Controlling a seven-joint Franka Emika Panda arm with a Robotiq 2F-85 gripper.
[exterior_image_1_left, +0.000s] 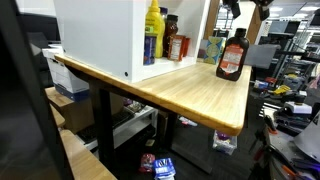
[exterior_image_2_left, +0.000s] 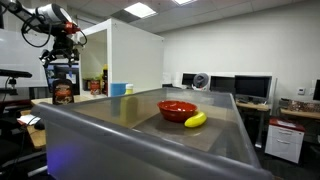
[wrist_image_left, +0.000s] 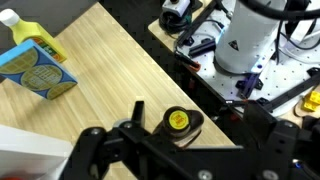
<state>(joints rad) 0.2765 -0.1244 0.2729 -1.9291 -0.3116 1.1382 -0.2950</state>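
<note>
One brown bottle (exterior_image_1_left: 232, 55) w/ a dark, yellow-topped cap stands upright on the wooden worktop (exterior_image_1_left: 170, 90). It's near the worktop's corner, apart from the white cabinet (exterior_image_1_left: 100, 35). Its base is flat on the wood, not lifted. Right above it hangs the hand (exterior_image_2_left: 62, 50), fingers spread wide, pinching nothing. In both exterior views there seems to be a small gap btwn hand and bottle top.

Wrist view looks down at a slant. The cap's yellow top (wrist_image_left: 178, 121) sits approx btwn the dark fingers, w/ one finger (wrist_image_left: 137, 108) showing against the wood just beside it.

Inside the open cabinet are a yellow squeeze bottle (exterior_image_1_left: 153, 30) and a red-brown bottle (exterior_image_1_left: 173, 45) next to it. Other items behind are too small to tell.

Wrist view also catches a yellow-and-blue carton (wrist_image_left: 35, 68) on the worktop, well apart from the brown bottle. The white robot base (wrist_image_left: 245, 40) shows beyond the worktop edge.

In an exterior view, foreground, a red bowl (exterior_image_2_left: 177, 109) has a banana (exterior_image_2_left: 196, 120) just beside it. Both are on a grey surface (exterior_image_2_left: 120, 125), well apart from the hand. The carton's blue side shows by the cabinet.
</note>
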